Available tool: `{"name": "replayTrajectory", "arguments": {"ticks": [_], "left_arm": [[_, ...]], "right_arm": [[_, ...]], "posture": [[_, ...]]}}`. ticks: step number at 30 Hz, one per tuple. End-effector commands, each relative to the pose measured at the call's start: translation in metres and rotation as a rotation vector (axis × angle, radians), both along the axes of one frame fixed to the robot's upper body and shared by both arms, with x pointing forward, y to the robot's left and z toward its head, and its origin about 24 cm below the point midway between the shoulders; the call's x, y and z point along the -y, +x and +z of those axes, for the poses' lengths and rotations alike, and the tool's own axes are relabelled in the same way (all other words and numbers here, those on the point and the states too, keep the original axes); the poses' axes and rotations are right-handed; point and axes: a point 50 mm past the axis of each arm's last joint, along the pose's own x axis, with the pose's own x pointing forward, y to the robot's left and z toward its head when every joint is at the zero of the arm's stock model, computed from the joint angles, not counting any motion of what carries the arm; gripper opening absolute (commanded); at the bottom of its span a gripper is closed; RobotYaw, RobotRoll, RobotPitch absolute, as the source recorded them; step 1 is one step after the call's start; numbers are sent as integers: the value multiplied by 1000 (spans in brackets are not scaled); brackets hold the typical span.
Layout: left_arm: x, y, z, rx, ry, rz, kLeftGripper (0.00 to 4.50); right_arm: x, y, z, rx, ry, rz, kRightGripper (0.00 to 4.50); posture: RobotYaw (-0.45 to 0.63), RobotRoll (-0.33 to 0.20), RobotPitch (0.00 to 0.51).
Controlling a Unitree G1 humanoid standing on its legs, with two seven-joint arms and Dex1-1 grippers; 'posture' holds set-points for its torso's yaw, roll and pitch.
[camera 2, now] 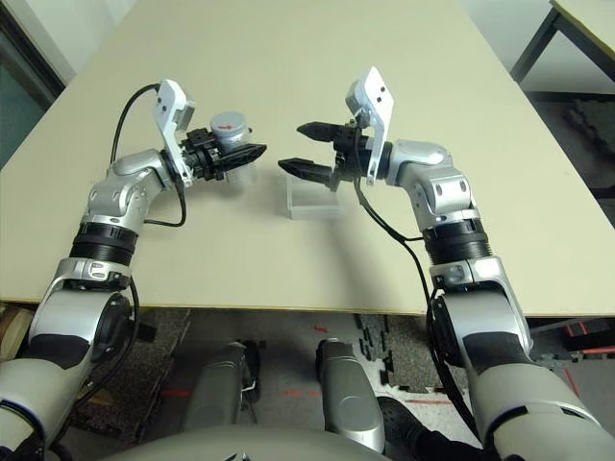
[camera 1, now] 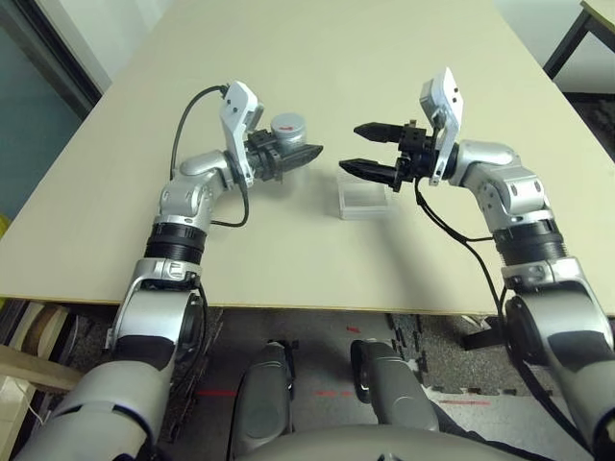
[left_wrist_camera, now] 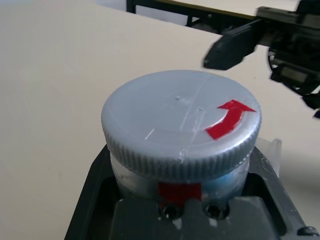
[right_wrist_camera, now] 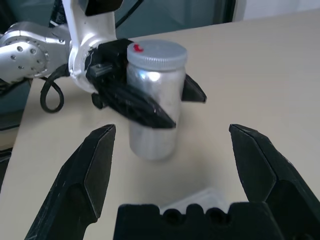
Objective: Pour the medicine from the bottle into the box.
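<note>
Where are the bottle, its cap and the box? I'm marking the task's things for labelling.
bottle [right_wrist_camera: 152, 112], right wrist view, on its bare silver side.
cap [left_wrist_camera: 172, 115], left wrist view, on its flat top.
box [camera 1: 365, 202], left eye view, on its clear floor.

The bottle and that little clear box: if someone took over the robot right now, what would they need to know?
Left gripper: shut on the bottle, held upright above the table, grey cap on.
Right gripper: open, empty, level with the bottle and pointing at it.
Box: on the table, below and between the two grippers; I cannot tell whether anything is in it.
Done: bottle picked up.
Left: take the cap off, probably with the right gripper, then tip the medicine into the box.
</note>
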Motion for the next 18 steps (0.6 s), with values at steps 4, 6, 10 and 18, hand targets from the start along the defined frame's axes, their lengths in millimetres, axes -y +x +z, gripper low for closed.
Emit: {"name": "replayTrajectory", "arguments": {"ticks": [4,6,10,18], "left_arm": [[12,1,0,15,34,-60,2629],[15,0,-1,19,40,-71,2629],[18,0,-2,35,51,-86,2629],[19,1,-3,40,57,-89,2629]], "right_arm": [[-12,6,3,-2,-16,29,4500],[-16,8,5,-2,-12,31,4500],[-25,10,9,1,7,49,4500],[-36,11,12,1,23,79,4500]], "posture": [[-142,0,144],[-145,0,142],[-147,0,142],[-146,0,137]]}}
